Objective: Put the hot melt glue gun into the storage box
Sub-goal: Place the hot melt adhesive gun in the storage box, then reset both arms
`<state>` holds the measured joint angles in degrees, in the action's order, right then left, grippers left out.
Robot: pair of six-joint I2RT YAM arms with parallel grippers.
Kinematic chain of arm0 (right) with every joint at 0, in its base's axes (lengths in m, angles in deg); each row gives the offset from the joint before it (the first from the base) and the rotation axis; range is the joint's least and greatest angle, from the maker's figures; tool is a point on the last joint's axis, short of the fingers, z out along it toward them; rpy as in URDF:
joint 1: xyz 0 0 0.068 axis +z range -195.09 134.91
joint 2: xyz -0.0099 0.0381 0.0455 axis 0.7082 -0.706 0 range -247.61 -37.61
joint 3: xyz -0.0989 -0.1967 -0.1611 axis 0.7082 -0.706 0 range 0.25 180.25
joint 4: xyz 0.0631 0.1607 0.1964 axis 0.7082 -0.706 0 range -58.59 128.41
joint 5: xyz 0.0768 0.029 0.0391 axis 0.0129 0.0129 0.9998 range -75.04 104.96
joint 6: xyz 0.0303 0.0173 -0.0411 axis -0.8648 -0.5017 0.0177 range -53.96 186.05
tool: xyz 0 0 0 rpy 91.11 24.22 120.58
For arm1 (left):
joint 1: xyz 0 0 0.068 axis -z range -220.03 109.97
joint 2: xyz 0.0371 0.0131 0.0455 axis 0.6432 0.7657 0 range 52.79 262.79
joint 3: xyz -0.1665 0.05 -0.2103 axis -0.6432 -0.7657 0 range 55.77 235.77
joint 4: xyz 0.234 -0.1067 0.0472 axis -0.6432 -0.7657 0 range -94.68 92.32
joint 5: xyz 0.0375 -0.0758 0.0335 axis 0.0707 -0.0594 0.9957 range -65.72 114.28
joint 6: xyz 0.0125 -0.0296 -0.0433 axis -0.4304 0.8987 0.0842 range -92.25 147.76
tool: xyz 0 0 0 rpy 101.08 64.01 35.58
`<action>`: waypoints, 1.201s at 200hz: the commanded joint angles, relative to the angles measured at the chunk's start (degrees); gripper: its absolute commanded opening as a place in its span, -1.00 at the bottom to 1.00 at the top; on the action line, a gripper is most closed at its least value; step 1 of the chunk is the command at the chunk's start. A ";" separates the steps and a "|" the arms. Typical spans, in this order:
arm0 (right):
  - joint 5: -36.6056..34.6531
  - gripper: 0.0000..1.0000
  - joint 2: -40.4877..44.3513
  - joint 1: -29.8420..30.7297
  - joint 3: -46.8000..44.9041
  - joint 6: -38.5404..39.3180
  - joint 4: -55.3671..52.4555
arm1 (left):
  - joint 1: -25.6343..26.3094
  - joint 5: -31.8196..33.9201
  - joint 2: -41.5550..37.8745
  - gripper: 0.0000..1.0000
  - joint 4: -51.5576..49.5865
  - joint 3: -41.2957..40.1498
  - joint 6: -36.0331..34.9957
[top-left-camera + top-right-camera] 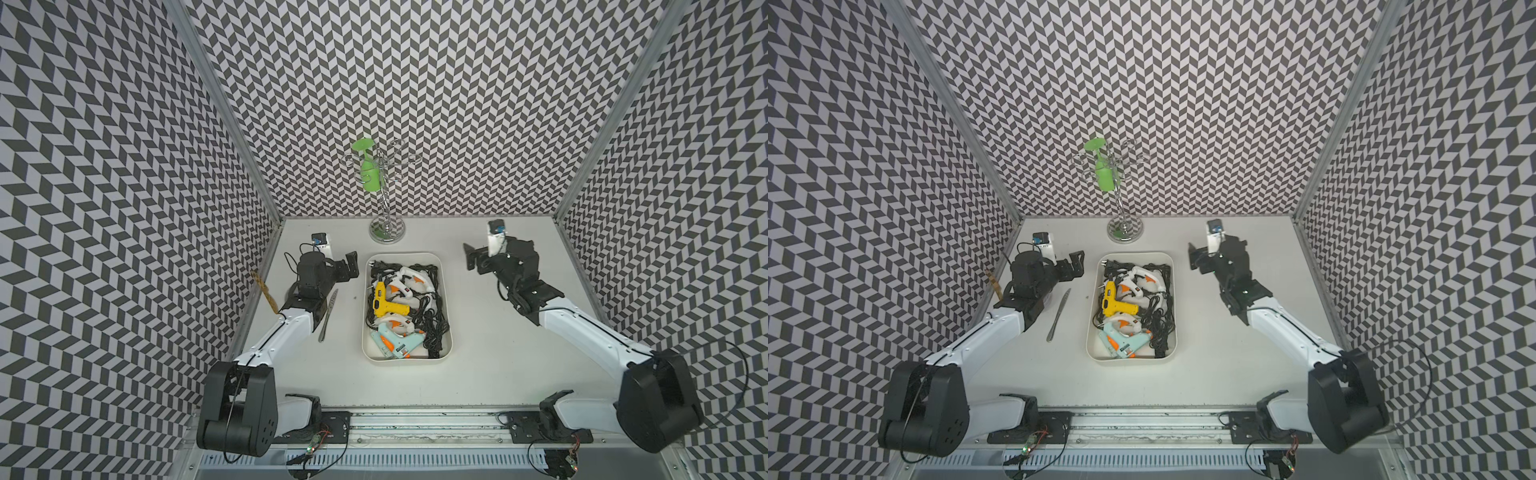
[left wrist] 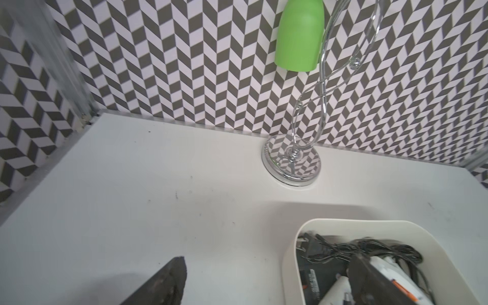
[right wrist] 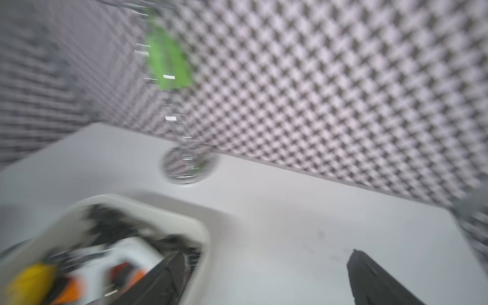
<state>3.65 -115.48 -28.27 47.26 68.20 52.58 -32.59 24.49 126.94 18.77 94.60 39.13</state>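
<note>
1. The storage box [image 1: 405, 362] sits mid-table between the two arms in both top views. Its long axis runs from the near edge toward the back wall.
2. Inside, a yellow glue gun [image 1: 379, 303] lies flat near the wall on the left arm's side. Its barrel lines up with the box's length, and its grip juts crosswise toward the right arm's side. Which end carries the nozzle cannot be made out.
3. White glue guns [image 1: 409, 277] fill the far end and middle. A light-blue glue gun [image 1: 401, 345] lies askew at the near end, and black cords [image 1: 436, 328] tangle along the right-arm side.
4. The left gripper [image 1: 351, 265] hovers just outside the box's far corner, jaws spread wide and empty. Its wrist view shows its fingers [image 2: 169, 280] well apart.
5. The right gripper [image 1: 473, 257] hangs apart from the opposite far corner, jaws wide and empty. Its wrist view is blurred.
6. A table knife [image 1: 328, 316] lies beside the left arm. A chrome stand [image 1: 387, 232] bearing a green cup [image 1: 370, 172] stands at the back wall.
</note>
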 commanded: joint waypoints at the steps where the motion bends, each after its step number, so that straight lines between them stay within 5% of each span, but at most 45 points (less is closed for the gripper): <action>1: -6.73 0.98 -4.37 -8.34 -6.31 -2.32 9.89 | -0.50 9.10 1.87 0.99 13.81 -4.71 -6.66; 24: -5.70 0.98 -7.93 -11.90 -11.74 -0.19 17.38 | -0.73 13.45 2.49 0.99 15.77 -7.80 -9.98; 54: -5.29 0.98 -10.90 -12.23 -17.62 1.80 29.96 | -2.15 5.31 3.57 0.99 28.76 -15.99 -11.37; 73: -3.18 0.99 -9.63 -12.39 -18.63 2.41 30.13 | -2.36 6.44 5.90 0.99 34.96 -18.94 -9.89; 107: 12.17 0.98 -6.95 -13.19 -23.50 2.31 38.35 | -3.56 7.75 6.58 0.99 43.49 -22.08 -12.01; 148: 18.69 0.98 -10.47 -17.13 -22.31 -0.66 40.01 | -6.21 2.39 15.46 0.99 56.09 -24.13 -12.00; 161: 20.95 0.99 -10.49 -17.82 -22.06 -0.35 39.49 | -6.46 1.88 14.03 0.99 51.35 -23.06 -11.42; 206: 21.06 0.99 -8.57 -17.77 -27.64 0.16 47.08 | -6.49 1.82 14.48 0.99 52.22 -23.11 -11.65; 228: 14.77 0.98 -12.73 -16.84 -38.42 -2.04 71.83 | -6.48 1.89 14.52 0.99 52.46 -23.19 -11.70; 240: 14.84 0.98 -10.47 -16.83 -36.49 -1.49 63.65 | -6.48 1.90 14.69 0.99 52.57 -23.21 -11.73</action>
<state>21.10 -126.27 -45.51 12.42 67.70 106.46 -38.69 27.37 141.78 69.61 71.32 28.20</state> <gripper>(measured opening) 0.992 0.995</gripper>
